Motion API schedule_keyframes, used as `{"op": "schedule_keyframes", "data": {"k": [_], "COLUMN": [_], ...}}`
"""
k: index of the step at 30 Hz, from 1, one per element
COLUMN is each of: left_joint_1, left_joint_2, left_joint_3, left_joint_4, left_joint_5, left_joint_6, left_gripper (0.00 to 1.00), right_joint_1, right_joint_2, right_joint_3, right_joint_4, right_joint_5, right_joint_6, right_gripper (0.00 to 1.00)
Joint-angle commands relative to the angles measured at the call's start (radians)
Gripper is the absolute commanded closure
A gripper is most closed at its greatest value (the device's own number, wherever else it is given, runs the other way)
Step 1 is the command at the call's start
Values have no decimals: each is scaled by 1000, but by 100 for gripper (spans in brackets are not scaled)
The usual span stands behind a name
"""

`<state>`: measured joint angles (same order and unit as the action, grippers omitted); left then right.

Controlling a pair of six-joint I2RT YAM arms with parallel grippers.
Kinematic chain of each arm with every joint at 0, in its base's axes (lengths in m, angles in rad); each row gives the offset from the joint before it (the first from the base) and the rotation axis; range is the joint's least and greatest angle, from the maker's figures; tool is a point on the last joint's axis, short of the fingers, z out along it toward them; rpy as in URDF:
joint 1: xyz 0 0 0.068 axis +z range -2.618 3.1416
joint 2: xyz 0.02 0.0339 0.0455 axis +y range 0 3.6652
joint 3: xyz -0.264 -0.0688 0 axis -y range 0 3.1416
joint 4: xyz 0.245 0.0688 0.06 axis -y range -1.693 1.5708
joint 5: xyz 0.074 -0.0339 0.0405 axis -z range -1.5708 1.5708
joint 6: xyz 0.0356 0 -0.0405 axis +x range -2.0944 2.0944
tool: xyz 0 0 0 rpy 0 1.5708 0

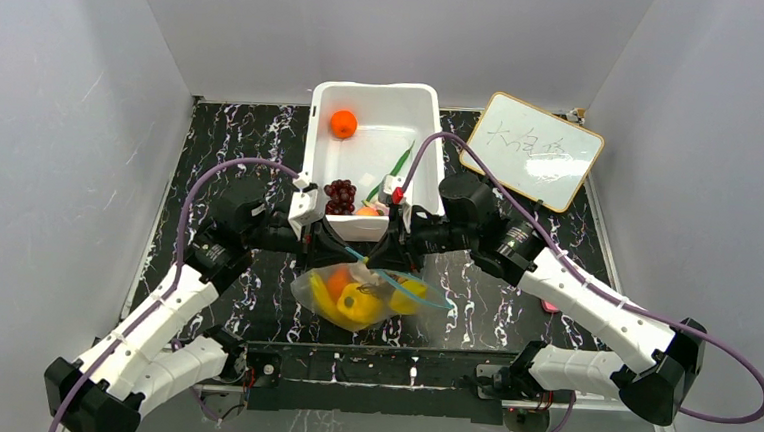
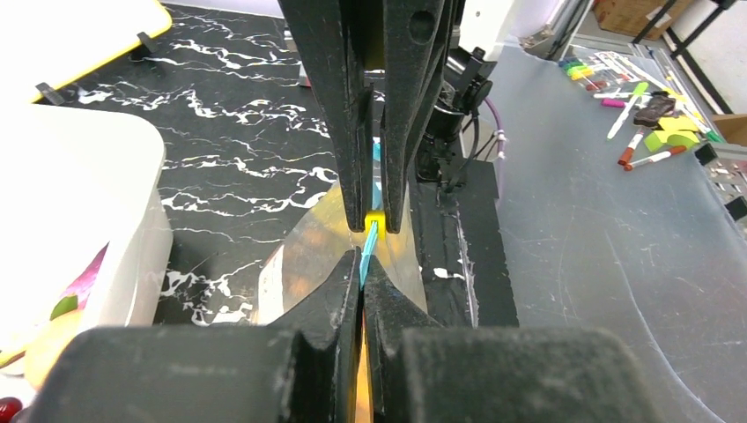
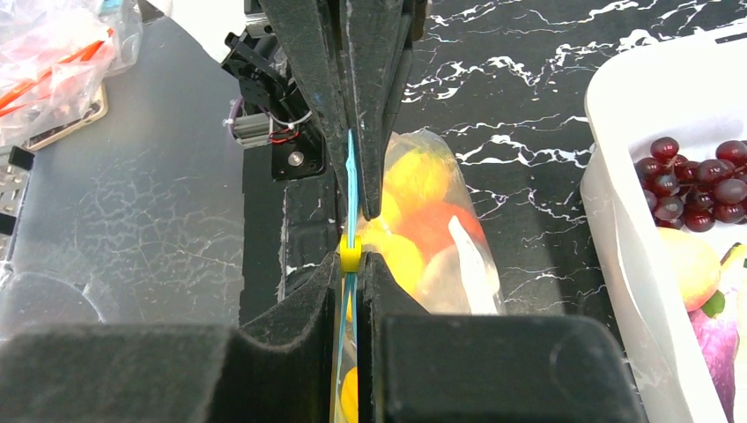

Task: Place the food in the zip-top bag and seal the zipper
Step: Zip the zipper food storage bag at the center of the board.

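Observation:
The clear zip-top bag [image 1: 368, 297] lies in front of the white tub and holds yellow and orange food [image 3: 414, 189]. Its teal zipper [image 1: 423, 291] runs between both grippers. My left gripper [image 2: 363, 269] is shut on the zipper strip [image 2: 369, 245]. My right gripper [image 3: 351, 261] faces it, shut on the strip at the small yellow slider [image 3: 351, 256]. In the top view the left gripper [image 1: 348, 253] and right gripper [image 1: 381, 265] meet tip to tip above the bag. An orange [image 1: 343, 123], dark red grapes [image 1: 339, 195] and a green pod [image 1: 401, 162] lie in the tub.
The white tub [image 1: 314, 142] stands just behind the grippers; its wall shows in the right wrist view [image 3: 617, 229] with grapes [image 3: 696, 189] inside. A whiteboard [image 1: 532, 150] leans at the back right. The black base rail [image 1: 379, 366] runs along the near edge.

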<state>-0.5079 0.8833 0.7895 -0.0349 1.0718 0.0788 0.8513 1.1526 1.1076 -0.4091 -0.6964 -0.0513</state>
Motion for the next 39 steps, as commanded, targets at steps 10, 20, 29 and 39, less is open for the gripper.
{"op": "schedule_keyframes", "data": {"k": [10, 20, 29, 39], "left_joint_1": [3, 3, 3, 3], "left_joint_2": [-87, -118, -165, -186], "left_joint_3": [137, 249, 318, 387], "left_joint_4": [-126, -320, -393, -432], "left_joint_5": [-192, -388, -589, -841], "left_joint_6": [42, 88, 82, 65], "left_gripper": [100, 100, 100, 100], "right_joint_1": [-1, -1, -1, -1], "right_joint_2": [-90, -134, -152, -154], "right_joint_3": [-2, -15, -18, -3], "right_joint_4": [-78, -131, -168, -274], "right_joint_5": [104, 160, 242, 357], "right_joint_6": [4, 9, 57, 116], "right_gripper": [100, 100, 100, 100]}}
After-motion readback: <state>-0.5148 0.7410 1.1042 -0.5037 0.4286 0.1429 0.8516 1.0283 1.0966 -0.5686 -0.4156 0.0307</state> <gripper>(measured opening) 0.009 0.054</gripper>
